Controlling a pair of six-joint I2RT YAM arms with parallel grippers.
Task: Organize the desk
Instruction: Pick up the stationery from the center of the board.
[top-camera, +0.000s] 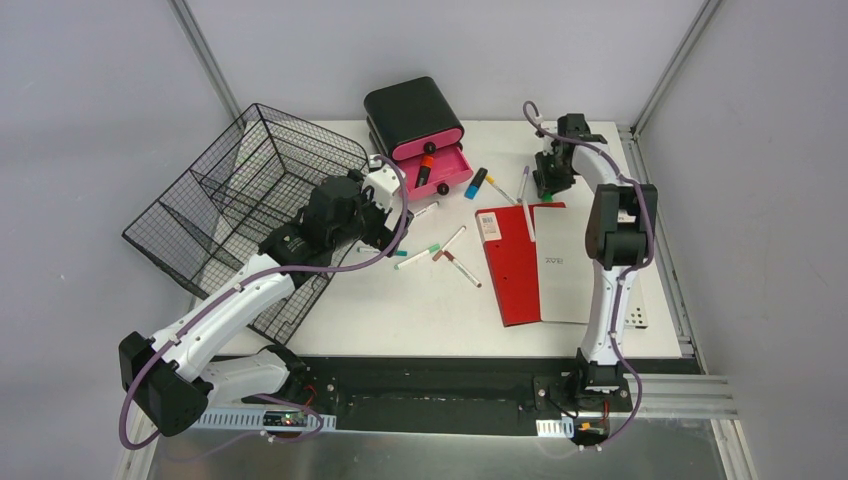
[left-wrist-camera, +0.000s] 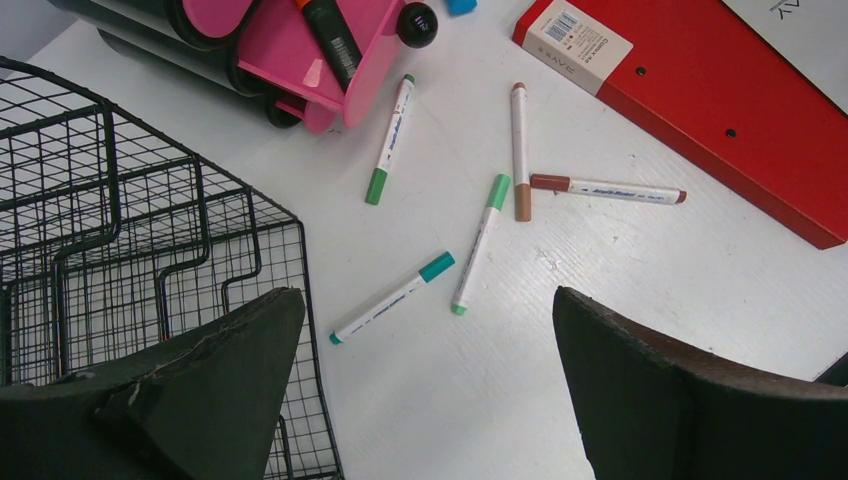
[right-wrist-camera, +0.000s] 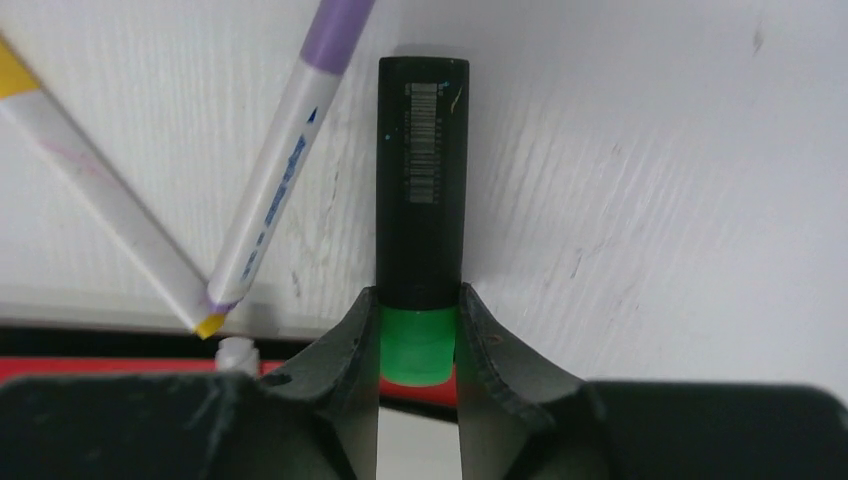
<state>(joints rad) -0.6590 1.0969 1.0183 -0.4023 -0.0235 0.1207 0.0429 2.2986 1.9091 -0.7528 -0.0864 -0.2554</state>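
White counter (top-camera: 400, 320): fills the middle of the overhead view; cluttered, with pens scattered over its centre and far edge.
Done so far: one orange-capped marker (top-camera: 424, 168) lies in the open pink drawer (top-camera: 450, 172) of the black drawer box (top-camera: 412, 112) at the far edge. Nothing else looks put away.
Wire basket (top-camera: 235, 205): at the far-left corner, tilted and hanging over the left edge; no pens visible inside.
Left hand (left-wrist-camera: 425, 300): fingers spread wide and holding nothing, hovering above the loose markers at the counter centre.
Centre markers: five lie loose: teal-capped marker (left-wrist-camera: 392, 298), light-green marker (left-wrist-camera: 478, 245), dark-green marker (left-wrist-camera: 390, 140), brown-capped marker (left-wrist-camera: 520, 150) and brown-ended marker (left-wrist-camera: 608, 189). The light-green and brown-capped ones nearly touch at their caps.
Right hand (right-wrist-camera: 418, 325): clamped on the green end of a black highlighter (right-wrist-camera: 422, 170) near the far-right corner. Cannot tell whether it is lifted or resting on the counter.
Beside it: purple pen (right-wrist-camera: 290, 170) and yellow pen (right-wrist-camera: 90, 200), tips meeting just left of the highlighter.
Blue highlighter (top-camera: 476, 183): loose, just right of the pink drawer.
Red folder (top-camera: 508, 265): flat toward the right edge, with the white notebook (top-camera: 562, 262) touching its right side.
Progress judgement: early. One pick is under way, and about eight pens, the open drawer, the books and the skewed basket are left.
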